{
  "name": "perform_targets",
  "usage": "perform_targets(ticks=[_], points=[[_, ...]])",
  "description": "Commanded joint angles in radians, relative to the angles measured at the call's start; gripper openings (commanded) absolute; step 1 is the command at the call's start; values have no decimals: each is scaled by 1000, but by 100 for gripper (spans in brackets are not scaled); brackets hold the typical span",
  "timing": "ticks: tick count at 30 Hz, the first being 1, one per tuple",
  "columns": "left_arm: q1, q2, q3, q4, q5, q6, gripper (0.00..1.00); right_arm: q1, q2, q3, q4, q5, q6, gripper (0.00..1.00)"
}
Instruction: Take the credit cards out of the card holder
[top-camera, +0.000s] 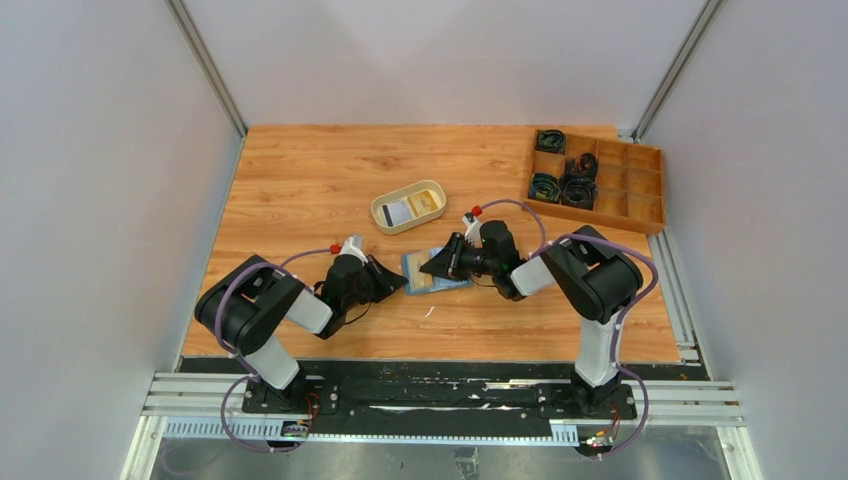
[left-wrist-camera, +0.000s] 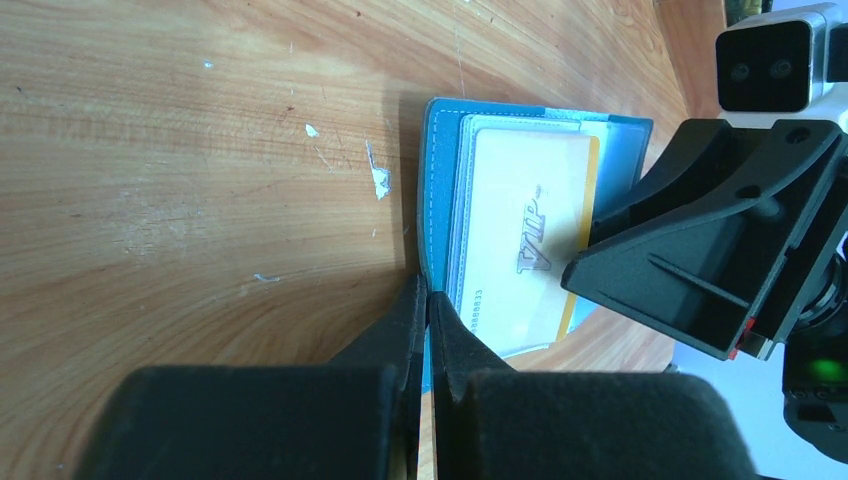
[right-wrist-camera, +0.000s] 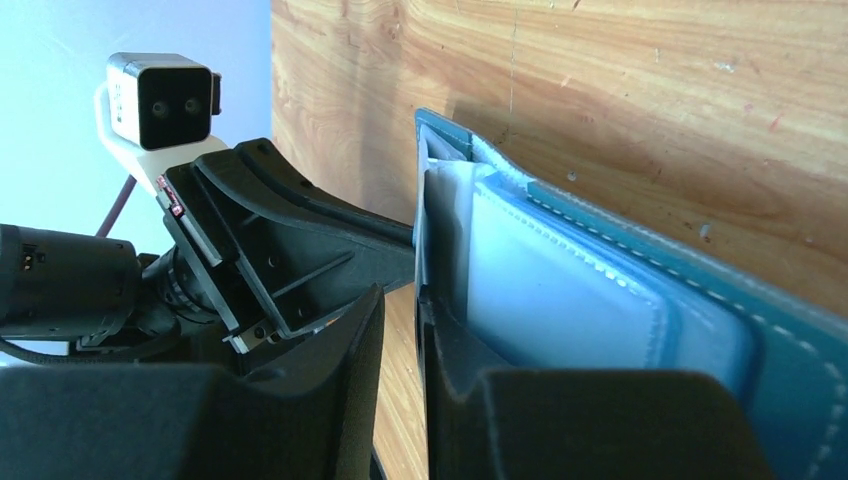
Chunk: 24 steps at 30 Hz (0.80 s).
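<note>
From above, I am seeing the card holder (top-camera: 436, 272) lying open on the table (top-camera: 300, 180), with the left gripper (top-camera: 398, 280) meeting it from nine o'clock and the right gripper (top-camera: 432, 266) from three. The cream tray (top-camera: 380, 208) is sitting near it at eleven o'clock with two cards inside, and the compartment box (top-camera: 650, 205) is well apart toward two o'clock. In the left wrist view, the left jaws are clenched on the holder's blue cover edge at six o'clock. A cream, yellow-edged credit card (left-wrist-camera: 520, 220) is lying in the pocket, its three o'clock edge covered by the right gripper's black body. In the right wrist view, the right jaws are standing a narrow slit apart just beside the pockets at nine o'clock, with only wood showing between them, so they are grasping nothing that I can see. I am judging this as the reach for the next card: the left pinning, the right needing to catch the card's free edge and draw it out toward three o'clock. How many cards are remaining behind the pale sleeves I cannot tell.
</note>
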Motion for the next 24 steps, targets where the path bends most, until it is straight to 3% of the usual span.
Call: perform_targets(ticks=[1,9,24], points=[[-12,58,-54,-260,-30,53,0,0,35,16,100,-79,43,25],[-14,59,-55,-261,-31,51,0,1,54,49,59,-125,32,39],[-16,87,-56,-240,-30,46,0,-76,-19,-47,49,-168,8,40]])
